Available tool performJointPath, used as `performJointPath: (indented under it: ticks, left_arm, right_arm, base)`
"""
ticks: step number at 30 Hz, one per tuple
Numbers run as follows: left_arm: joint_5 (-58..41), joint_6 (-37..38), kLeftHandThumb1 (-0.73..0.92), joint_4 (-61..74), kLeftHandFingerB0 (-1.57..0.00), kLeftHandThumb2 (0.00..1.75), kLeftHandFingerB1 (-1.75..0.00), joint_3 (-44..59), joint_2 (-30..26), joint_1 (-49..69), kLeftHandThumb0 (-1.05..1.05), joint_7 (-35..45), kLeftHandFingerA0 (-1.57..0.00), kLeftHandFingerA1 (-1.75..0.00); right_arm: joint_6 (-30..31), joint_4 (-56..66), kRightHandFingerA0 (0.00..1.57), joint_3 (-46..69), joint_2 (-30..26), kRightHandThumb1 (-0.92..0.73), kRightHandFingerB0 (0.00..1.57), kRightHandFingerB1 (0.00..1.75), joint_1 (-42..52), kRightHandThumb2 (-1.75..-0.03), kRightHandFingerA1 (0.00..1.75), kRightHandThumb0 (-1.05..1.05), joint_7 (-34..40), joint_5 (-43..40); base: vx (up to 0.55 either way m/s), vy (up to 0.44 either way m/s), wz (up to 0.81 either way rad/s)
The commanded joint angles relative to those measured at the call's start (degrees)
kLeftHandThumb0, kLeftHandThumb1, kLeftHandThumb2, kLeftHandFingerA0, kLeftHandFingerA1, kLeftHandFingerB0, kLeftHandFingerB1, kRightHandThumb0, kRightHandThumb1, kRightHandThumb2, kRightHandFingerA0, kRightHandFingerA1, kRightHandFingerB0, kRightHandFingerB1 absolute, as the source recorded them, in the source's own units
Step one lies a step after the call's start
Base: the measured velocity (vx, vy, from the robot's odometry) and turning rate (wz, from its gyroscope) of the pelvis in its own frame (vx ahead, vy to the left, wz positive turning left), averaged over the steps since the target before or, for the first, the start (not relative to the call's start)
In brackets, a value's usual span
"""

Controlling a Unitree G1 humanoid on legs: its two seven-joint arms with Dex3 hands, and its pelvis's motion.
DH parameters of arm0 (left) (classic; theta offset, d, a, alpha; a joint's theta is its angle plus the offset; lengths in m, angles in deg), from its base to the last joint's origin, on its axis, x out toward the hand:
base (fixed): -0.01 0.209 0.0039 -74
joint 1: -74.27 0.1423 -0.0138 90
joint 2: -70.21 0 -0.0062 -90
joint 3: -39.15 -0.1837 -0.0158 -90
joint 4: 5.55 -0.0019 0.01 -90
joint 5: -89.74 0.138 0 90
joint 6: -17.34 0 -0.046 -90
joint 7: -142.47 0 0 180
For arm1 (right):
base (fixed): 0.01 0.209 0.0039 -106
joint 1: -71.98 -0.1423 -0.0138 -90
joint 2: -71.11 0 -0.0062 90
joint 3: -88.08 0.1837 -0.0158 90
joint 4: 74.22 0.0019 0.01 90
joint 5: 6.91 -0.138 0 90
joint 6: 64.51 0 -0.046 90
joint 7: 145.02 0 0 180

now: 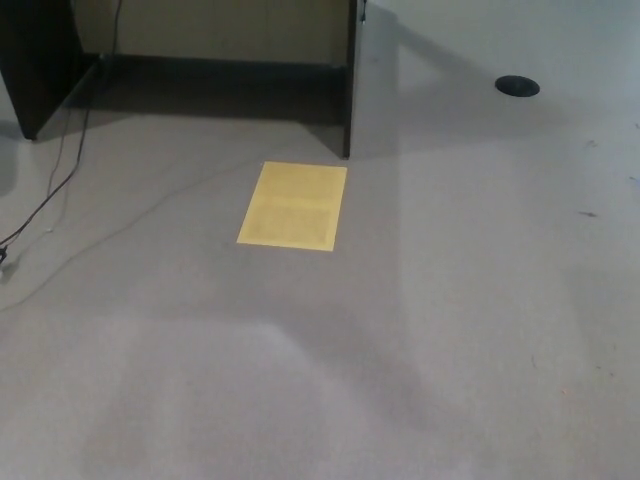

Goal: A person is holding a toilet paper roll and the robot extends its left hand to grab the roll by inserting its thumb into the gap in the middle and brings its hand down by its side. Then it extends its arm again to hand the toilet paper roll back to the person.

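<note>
Grey carpeted floor (330, 350) fills nearly all that we see, looking down from the head camera. Near the centre, a little toward 11 o'clock, a flat yellow rectangular sheet (292, 205) lies on the floor, its long axis running roughly from 12 to 6 o'clock with a slight lean. Just beyond the sheet, at 12 o'clock, stands the dark upright panel of a piece of furniture (348, 80), with a beige back board (210, 28) and a shadowed recess to its left. At 10 o'clock a thin black cable (62, 170) trails across the floor from the recess toward the left edge. At 2 o'clock a small round black disc (517, 86) sits on the floor, well apart from the sheet.

We see neither hand of the robot, so we cannot tell how their fingers stand or whether either holds anything. We also see no toilet paper roll anywhere in the view, so its place and heading cannot be told.
</note>
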Motion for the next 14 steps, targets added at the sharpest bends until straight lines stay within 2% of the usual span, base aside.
performJointPath:
  ticks: [1,6,12,14]
  left_arm:
    - [-2.58,-0.19,0.40,-0.04,-0.16,0.62,-0.34,0.28,-0.66,-0.91,-0.41,0.70,-0.24,-0.41]
    - [-3.62,-0.59,0.38,-0.13,-0.18,0.65,-0.36,0.61,-0.45,-1.23,-0.46,0.28,-0.27,-0.46]
    - [-3.52,-2.28,0.40,1.08,-0.17,0.69,-0.38,0.12,-0.56,-0.85,-0.52,-0.73,-0.26,-0.48]
    - [-4.27,-2.81,0.40,1.56,-0.17,0.68,-0.37,0.37,-0.39,-0.68,-0.50,-0.14,-0.26,-0.47]
  right_arm:
    - [-0.01,-0.20,0.77,0.16,-0.80,-0.68,0.53,0.41,-0.11,-0.60,0.60,-0.37,0.74,-0.09]
    - [-0.19,0.42,0.75,0.48,-0.81,-0.68,0.52,0.40,0.18,-0.60,0.56,-0.36,0.40,-0.53]
    - [0.42,0.07,0.81,0.07,-0.71,-0.66,0.51,0.40,-0.48,-0.60,0.63,-0.37,0.71,-0.02]
    - [0.24,0.25,0.74,0.23,-0.71,-0.68,0.52,0.41,-0.33,-0.61,0.58,-0.37,0.63,-0.23]
  base:
    - [0.00,0.000,0.00]
    - [0.00,0.000,0.00]
    - [0.00,0.000,0.00]
    - [0.00,0.000,0.00]
